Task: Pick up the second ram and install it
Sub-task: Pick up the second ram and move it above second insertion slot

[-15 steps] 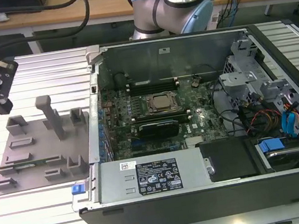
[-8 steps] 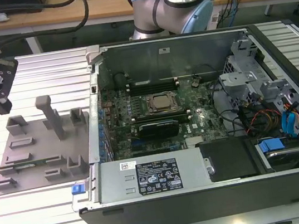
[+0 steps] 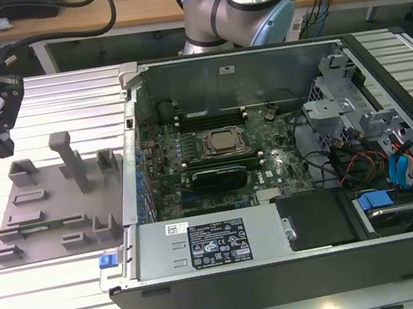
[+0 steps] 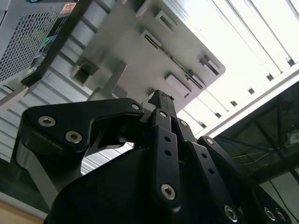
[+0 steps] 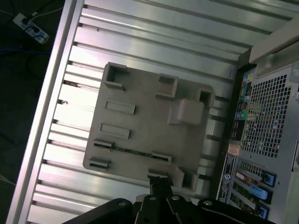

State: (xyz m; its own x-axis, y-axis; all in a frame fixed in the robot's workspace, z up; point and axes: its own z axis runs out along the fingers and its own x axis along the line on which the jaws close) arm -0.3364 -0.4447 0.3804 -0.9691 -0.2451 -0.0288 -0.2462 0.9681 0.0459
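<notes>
The second ram (image 3: pixel 37 226) is a thin green stick standing on edge in a slot of the grey tray (image 3: pixel 48 190), at the exterior view's left. In the first wrist view the ram (image 5: pixel 133 152) shows as a dark thin line across the tray (image 5: pixel 145 116). My gripper (image 3: pixel 0 145) hangs above the tray's far left corner, apart from it. In both wrist views its fingertips (image 4: pixel 160 98) (image 5: pixel 159 183) are pressed together with nothing between them, so it is shut and holds nothing.
An open computer case (image 3: pixel 271 168) lies to the tray's right, with the motherboard, a silver processor (image 3: pixel 224 140) and memory slots (image 3: pixel 208 115) inside. A tall grey post (image 3: pixel 72 163) rises from the tray. Ribbed aluminium table (image 3: pixel 65 90) surrounds both.
</notes>
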